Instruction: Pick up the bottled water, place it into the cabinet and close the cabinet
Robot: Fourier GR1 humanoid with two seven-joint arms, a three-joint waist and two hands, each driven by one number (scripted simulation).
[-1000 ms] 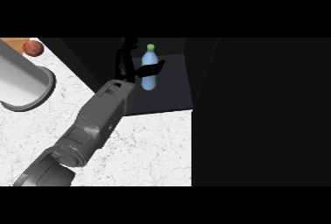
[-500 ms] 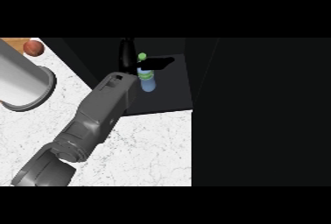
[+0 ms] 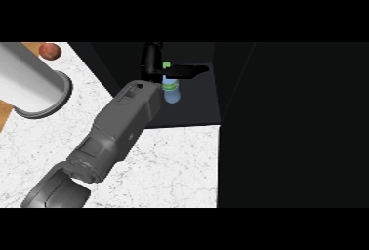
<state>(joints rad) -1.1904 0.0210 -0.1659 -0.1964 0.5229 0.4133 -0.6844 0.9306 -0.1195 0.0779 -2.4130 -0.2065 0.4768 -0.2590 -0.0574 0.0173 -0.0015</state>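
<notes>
Head view: left robot hand [image 3: 167, 72] has pushed deeper into the cabinet [image 3: 194, 105] since a second ago, fingers apparently opened out beside the bottled water [image 3: 172, 91], which now sits lower inside. Release looks done; cabinet not yet closed.

The bottled water [image 3: 172, 90] is seen inside the dark cabinet [image 3: 194, 105], so it's already off the white counter. It's a pale blue, see-through bottle with a green cap and a thin green band lower down. It's shown roughly upright, cap end pointing deeper into the cabinet, toward the left part of the opening. Its upper half is partly hidden, so only the lower body and a bit of cap can be made out.
</notes>
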